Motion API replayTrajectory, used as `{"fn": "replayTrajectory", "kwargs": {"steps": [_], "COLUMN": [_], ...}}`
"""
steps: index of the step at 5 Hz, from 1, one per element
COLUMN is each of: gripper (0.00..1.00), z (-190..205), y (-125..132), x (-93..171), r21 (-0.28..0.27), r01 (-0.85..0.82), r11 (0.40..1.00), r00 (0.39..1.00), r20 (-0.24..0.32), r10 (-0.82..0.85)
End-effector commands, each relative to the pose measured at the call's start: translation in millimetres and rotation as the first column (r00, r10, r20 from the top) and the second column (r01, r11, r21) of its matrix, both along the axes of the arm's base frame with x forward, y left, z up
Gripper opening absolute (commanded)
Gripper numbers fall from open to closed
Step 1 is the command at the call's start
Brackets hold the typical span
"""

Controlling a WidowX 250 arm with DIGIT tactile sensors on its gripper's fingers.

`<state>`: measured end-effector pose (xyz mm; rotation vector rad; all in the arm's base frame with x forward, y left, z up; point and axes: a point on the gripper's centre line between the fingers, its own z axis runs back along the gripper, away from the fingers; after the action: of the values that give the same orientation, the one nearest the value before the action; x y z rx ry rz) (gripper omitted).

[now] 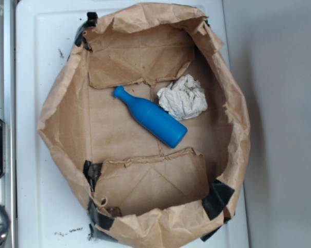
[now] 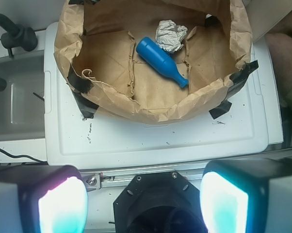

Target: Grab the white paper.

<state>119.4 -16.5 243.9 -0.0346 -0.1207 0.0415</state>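
The white paper (image 1: 183, 97) is a crumpled off-white wad lying on the floor of the open brown paper bag (image 1: 57, 111), right beside the blue bottle (image 1: 151, 117). In the wrist view the white paper (image 2: 170, 35) sits at the far side of the bag (image 2: 71, 43), touching the wide end of the bottle (image 2: 161, 61). My gripper (image 2: 143, 199) is open and empty, its two glowing pads wide apart, held high and well back from the bag, over the robot's black base. The gripper does not show in the exterior view.
The bag stands on a white tray-like surface (image 1: 42, 46) and has black tape (image 1: 217, 199) at its corners. Its crumpled walls rise all around the paper and bottle. A grey sink with a black tap (image 2: 15, 36) lies to the left in the wrist view.
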Motion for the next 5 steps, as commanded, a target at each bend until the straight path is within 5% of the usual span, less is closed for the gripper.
{"fn": "replayTrajectory", "kwargs": {"steps": [1,2,4,5], "gripper": [1.0,1.0,1.0,1.0], "z": [0.0,2.6,-27.6,-68.9], "y": [0.0,13.6,35.1,47.6], "x": [0.0,50.0,131.0,175.3], "r21": [0.0,-0.085,-0.12,-0.075], "r01": [0.0,0.035,0.016,0.04], "r11": [1.0,0.996,0.993,0.996], "r00": [1.0,0.999,0.984,0.993], "r20": [0.0,0.008,0.175,0.116], "r10": [0.0,-0.035,0.005,-0.031]}}
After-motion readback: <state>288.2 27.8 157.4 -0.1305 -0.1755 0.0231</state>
